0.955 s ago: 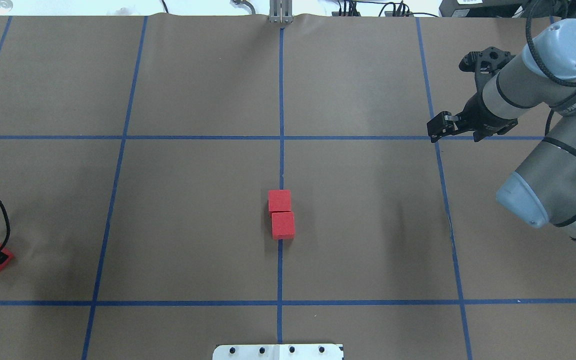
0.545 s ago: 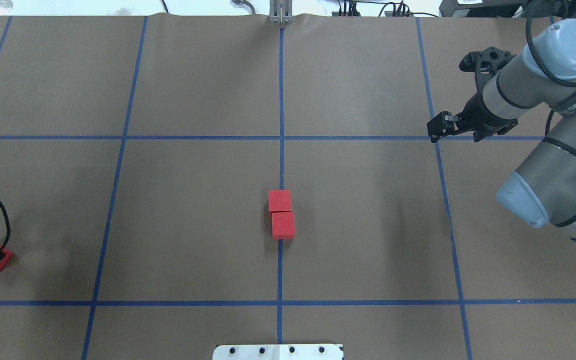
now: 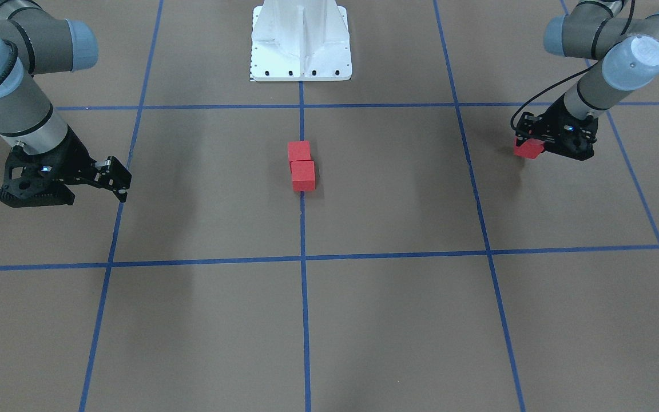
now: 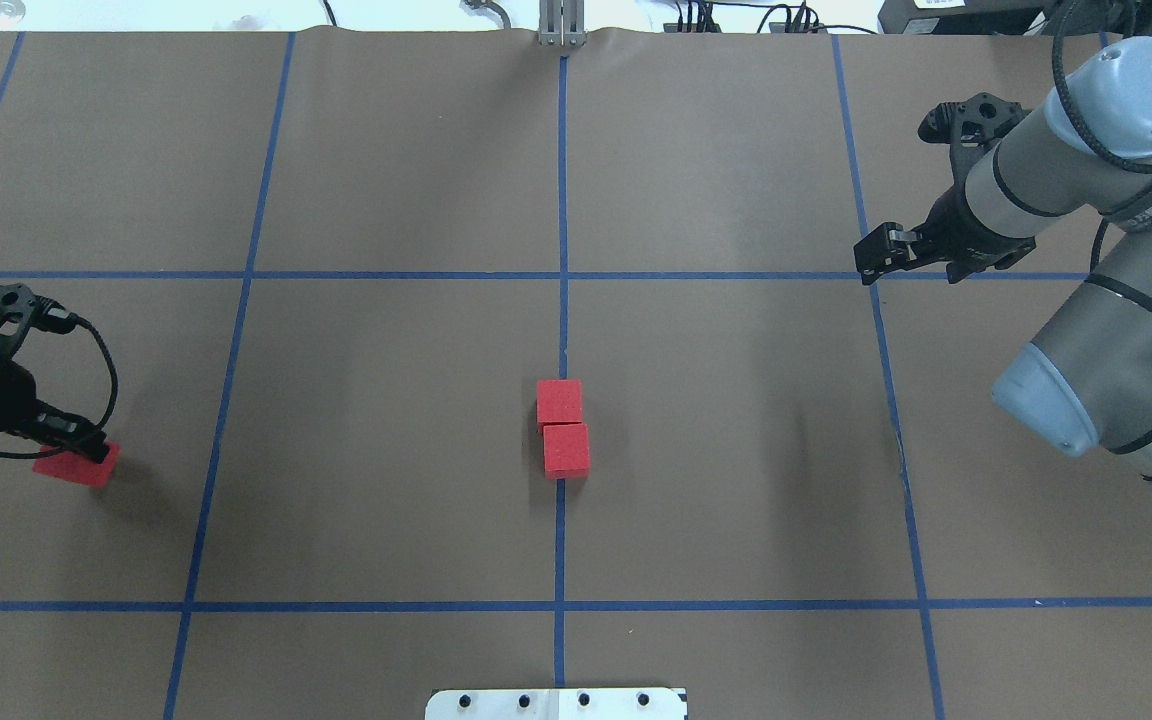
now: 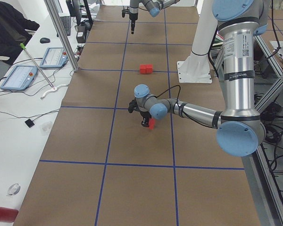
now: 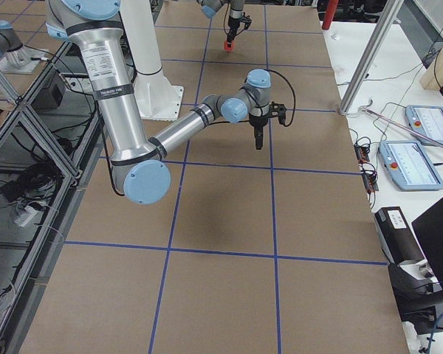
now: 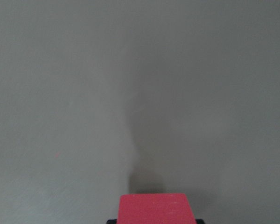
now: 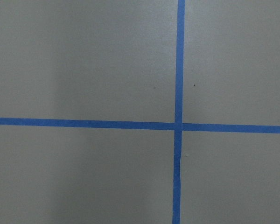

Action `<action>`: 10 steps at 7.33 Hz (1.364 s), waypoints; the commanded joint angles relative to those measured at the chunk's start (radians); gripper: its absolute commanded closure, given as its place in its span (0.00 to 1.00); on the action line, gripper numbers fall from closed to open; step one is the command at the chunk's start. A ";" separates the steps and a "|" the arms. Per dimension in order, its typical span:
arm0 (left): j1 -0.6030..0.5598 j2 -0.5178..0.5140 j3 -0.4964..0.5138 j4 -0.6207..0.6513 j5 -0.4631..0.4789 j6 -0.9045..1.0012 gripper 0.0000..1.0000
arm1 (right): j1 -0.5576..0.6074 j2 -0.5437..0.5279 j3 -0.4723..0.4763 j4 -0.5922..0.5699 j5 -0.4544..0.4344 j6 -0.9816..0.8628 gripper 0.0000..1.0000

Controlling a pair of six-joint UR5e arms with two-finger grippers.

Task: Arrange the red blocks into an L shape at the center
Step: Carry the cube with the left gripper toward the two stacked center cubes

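Observation:
Two red blocks (image 4: 559, 401) (image 4: 566, 450) lie touching at the table's centre, in a row along the middle blue line; they also show in the front view (image 3: 298, 151) (image 3: 303, 175). My left gripper (image 4: 79, 455) is shut on the third red block (image 4: 76, 465), held just above the paper at the left, about a grid square from the pair. This block shows in the front view (image 3: 528, 149) and at the bottom of the left wrist view (image 7: 156, 208). My right gripper (image 4: 876, 258) hangs open and empty over a blue line crossing at the far right.
The brown paper carries a blue tape grid (image 4: 561, 200). The white robot base plate (image 3: 301, 40) sits at the near edge behind the pair. A side bench with tablets (image 5: 19, 77) and a metal post (image 5: 61, 33) border the far edge.
My left gripper has moved from the view's left edge rightward and away from the robot, with the red block in it. The right arm and the two centre blocks have not moved.

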 commanded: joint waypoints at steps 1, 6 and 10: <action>0.041 -0.190 -0.006 0.119 -0.017 -0.483 1.00 | 0.001 0.000 0.000 0.000 0.000 0.001 0.00; 0.286 -0.515 0.073 0.230 0.219 -1.612 1.00 | 0.001 -0.008 0.000 0.000 -0.002 0.001 0.00; 0.280 -0.726 0.255 0.224 0.219 -2.056 1.00 | 0.001 -0.011 -0.001 0.005 -0.002 0.004 0.00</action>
